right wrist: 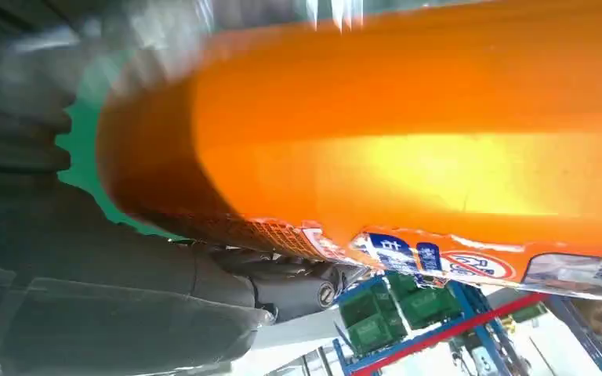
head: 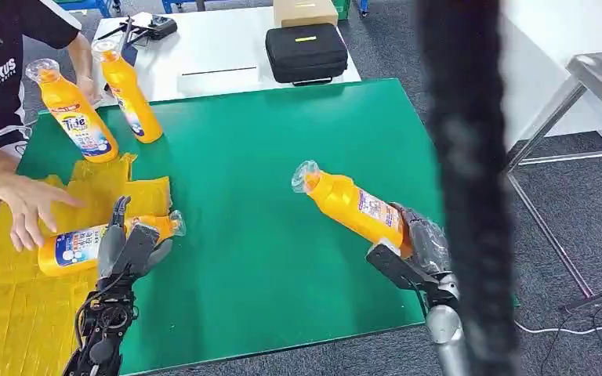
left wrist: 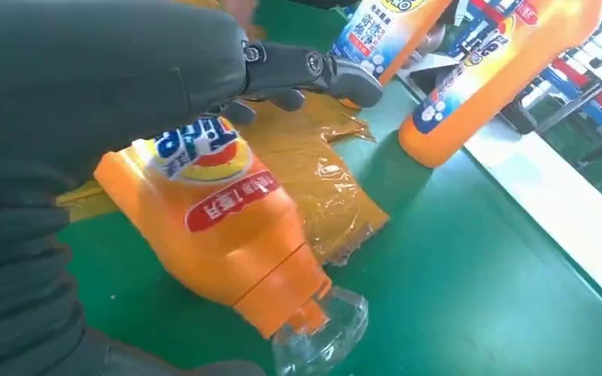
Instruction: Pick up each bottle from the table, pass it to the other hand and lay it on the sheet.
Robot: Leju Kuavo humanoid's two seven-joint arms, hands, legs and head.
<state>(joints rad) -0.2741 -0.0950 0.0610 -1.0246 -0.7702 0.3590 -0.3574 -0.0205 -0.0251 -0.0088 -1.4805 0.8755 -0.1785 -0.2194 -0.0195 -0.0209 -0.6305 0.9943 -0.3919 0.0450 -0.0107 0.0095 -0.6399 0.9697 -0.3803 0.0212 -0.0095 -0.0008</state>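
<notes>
The right hand [head: 417, 249] grips the base of an orange bottle [head: 353, 205], holding it tilted above the green mat [head: 266, 211] near the mat's right edge, the clear cap pointing up and toward the centre; the right wrist view shows the fingers wrapped under the bottle's body. The left hand [head: 129, 247] rests over a second bottle [head: 86, 244], which lies on its side at the edge of the yellow sheet [head: 16, 305], its cap reaching just past the sheet onto the mat; whether the fingers clamp it or merely lie over it cannot be told. A person's hand [head: 27, 207] lies on the sheet just beside this bottle's base. Two more bottles [head: 129, 94] stand near the mat's far left corner, close together, both upright. Open green surface lies between the two robot hands. Beyond the far edge stands a white table [head: 219, 51] bearing a black case [head: 306, 52].
</notes>
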